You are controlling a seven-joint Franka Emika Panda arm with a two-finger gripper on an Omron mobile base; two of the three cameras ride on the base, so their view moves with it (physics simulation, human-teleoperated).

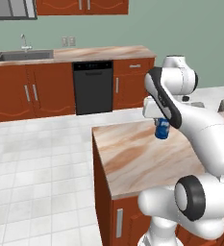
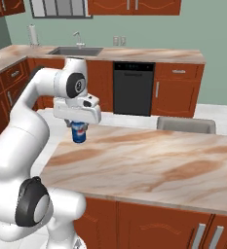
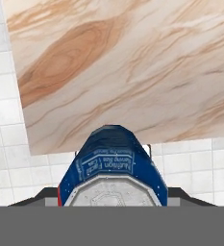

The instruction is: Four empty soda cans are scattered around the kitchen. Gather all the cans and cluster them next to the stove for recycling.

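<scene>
Can: 1 blue soda can (image 3: pixel 114 173) fills the near bottom of the hand view, silver top cut off by the edge.
Gripper: gripper (image 2: pixel 79 125) clenched on the can; fingers mostly hidden.
Axis: upright, long axis vertical.
Place: hangs above the island counter (image 2: pixel 149 165), near its near left corner.

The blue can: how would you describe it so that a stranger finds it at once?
Start at the marbled island counter in the middle of the kitchen. Above its corner hangs the white arm's pincer, shut on a small blue soda can with a white-red logo, the one small coloured thing there.
</scene>
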